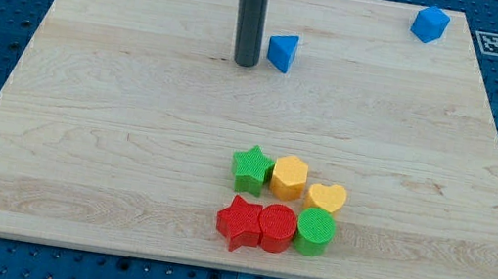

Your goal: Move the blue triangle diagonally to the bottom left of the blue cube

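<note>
The blue triangle (283, 53) lies on the wooden board near the view's top, a little right of the middle. The blue cube (429, 24) sits at the view's top right corner of the board, far to the right of the triangle. My tip (246, 62) stands on the board just to the left of the blue triangle, with a narrow gap between them.
A cluster of blocks lies in the lower middle: green star (252, 168), yellow hexagon (289, 176), yellow heart (326, 198), red star (239, 222), red cylinder-like block (276, 228), green cylinder (315, 232). The wooden board (111, 139) rests on a blue perforated table.
</note>
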You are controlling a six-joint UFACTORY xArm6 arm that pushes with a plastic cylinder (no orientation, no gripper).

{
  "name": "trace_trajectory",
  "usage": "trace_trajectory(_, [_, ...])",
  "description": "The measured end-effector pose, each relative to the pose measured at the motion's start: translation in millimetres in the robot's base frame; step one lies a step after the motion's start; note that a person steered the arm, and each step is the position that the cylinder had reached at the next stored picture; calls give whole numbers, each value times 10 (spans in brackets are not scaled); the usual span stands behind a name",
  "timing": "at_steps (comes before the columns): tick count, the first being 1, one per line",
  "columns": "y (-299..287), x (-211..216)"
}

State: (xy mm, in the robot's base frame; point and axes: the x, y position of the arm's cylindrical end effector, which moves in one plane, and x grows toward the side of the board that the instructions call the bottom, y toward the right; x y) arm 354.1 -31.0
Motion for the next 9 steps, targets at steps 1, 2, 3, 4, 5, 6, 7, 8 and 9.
trace_trajectory(1, [178,-156])
trace_trajectory(2, [518,-164])
trace_trajectory(3, [807,-164])
trace_trajectory(4, [843,-140])
trace_trajectory(5, [846,-139])
trace_trajectory(6, [935,-105])
trace_trajectory(7, [935,-105])
trace_trajectory(8, [1078,-105])
trace_trajectory(9, [1292,-122])
